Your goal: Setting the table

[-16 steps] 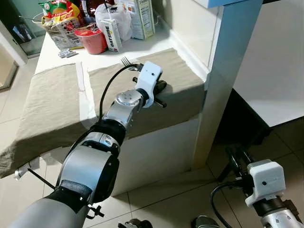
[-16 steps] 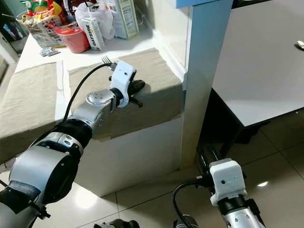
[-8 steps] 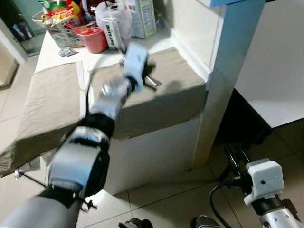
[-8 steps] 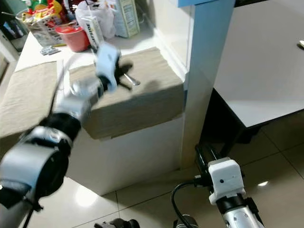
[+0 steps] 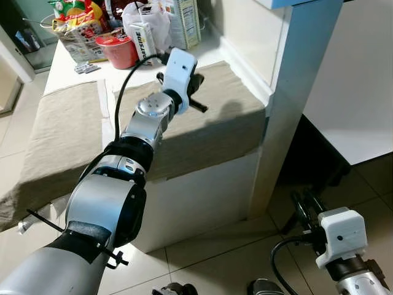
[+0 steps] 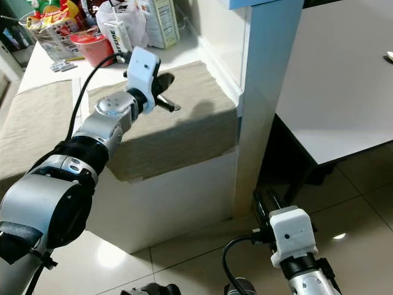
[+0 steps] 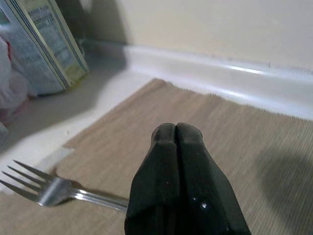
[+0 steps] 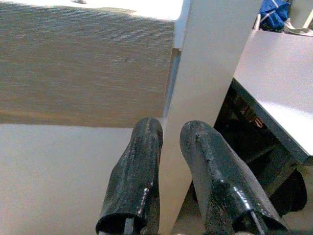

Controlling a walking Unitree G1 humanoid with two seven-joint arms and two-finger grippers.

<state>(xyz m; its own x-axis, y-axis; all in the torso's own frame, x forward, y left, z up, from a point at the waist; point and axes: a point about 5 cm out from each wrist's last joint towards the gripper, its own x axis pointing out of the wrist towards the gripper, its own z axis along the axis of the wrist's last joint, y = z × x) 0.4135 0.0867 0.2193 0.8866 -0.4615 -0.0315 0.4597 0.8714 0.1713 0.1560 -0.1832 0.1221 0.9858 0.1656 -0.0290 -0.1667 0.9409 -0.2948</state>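
1. Right now you are at the cutlery step: your left gripper point(image 7: 176, 128) hangs over the right-hand beige placemat point(image 5: 212, 120), its two black fingers pressed together with nothing between them.
2. Your fork point(image 7: 54, 188) lies flat on that placemat, tines pointing away toward the bare white counter point(image 5: 67, 70); in the left wrist view its handle runs under the gripper, but the fingers are clear above it.
3. Judging from this, the fork is either just laid down or not yet picked up. If it must move, you would need to part the fingers, come down on the handle and close across it.
4. Your right gripper point(image 8: 168, 134) hangs at about counter-top height beside the blue pillar point(image 5: 295, 92), fingers a little apart and holding nothing.
5. Mind the clutter at the back of the counter: a red bowl point(image 5: 118, 50), a small carton point(image 5: 145, 42), a white bag point(image 5: 149, 18), a tall box point(image 5: 186, 21) and snack packets point(image 5: 77, 21) stand near the placemat's far edge.
6. A second placemat point(image 5: 58, 135) lies to the left, hanging over the counter's front.
7. Across the pillar, the white table point(image 6: 344, 74) stands well apart from the fork.
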